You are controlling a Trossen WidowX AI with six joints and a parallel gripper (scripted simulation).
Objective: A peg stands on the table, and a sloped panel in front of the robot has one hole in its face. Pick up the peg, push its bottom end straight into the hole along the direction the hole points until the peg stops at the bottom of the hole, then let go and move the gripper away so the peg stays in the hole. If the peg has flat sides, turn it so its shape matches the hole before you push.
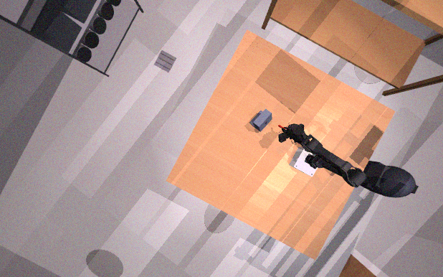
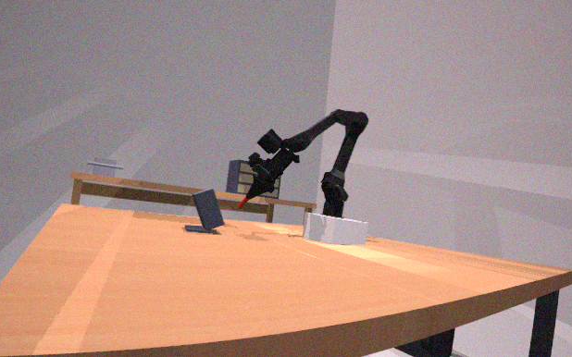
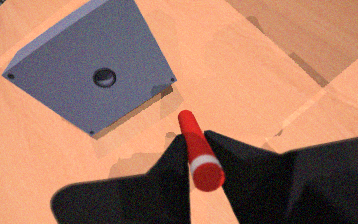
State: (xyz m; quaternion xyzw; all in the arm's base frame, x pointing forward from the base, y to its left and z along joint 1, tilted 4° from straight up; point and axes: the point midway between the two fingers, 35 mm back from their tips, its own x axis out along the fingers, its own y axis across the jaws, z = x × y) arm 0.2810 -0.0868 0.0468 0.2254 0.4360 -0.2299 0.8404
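Peg (image 3: 199, 147) count first: you have one, a red round rod with a white band near its upper end, and it sits just below the middle of the wrist view, clamped between the two dark fingers of the gripper (image 3: 196, 150). You also have one sloped panel (image 3: 92, 67), grey-blue, filling the upper left of the wrist view, with one round dark hole (image 3: 104, 77) near the middle of its face and small dots at its corners. One white block (image 2: 335, 228) sits at the arm's base, right of centre in the exterior view, and one arm (image 2: 339, 153) rises from it. Your arm climbs from that block, bends at a high elbow in the upper middle of the exterior frame, then reaches down and to the left, so the gripper (image 2: 257, 190) tilts down toward the panel (image 2: 208, 210). The gripper is closed narrowly on the peg, holding it by its banded upper part, while the red lower end (image 2: 242, 203) pokes out past the fingertips. That free end hangs above the orange wooden surface (image 2: 246, 287), near the panel but apart from it, touching neither panel nor surface. In the top view the peg (image 1: 281, 126) shows as a small red tip just right of the panel (image 1: 262, 119), near the frame's centre. In the wrist view its lower end lies below and to the right of the hole.
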